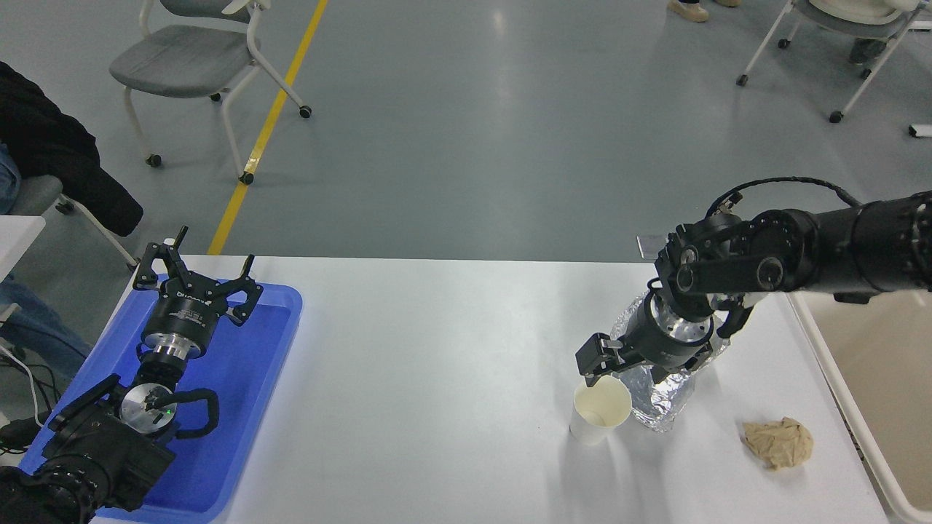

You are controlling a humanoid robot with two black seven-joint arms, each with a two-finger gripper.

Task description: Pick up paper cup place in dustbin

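The paper cup [599, 415] stands upright and empty on the white table [437, 378], right of centre. My right gripper [644, 364] is open and low over the crumpled foil tray just behind the cup. Its left finger [593, 360] hangs right above the cup's far rim, and I cannot tell if it touches. The cream dustbin [895, 378] stands at the table's right edge, partly cut off by the picture. My left gripper [193, 273] is parked open over the blue tray at the lower left.
A crumpled silver foil tray [666, 397] lies right behind the cup, touching or nearly touching it. A crumpled brown paper wad [779, 442] lies between cup and dustbin. A blue tray [255, 378] is at the left. Chairs stand on the floor beyond.
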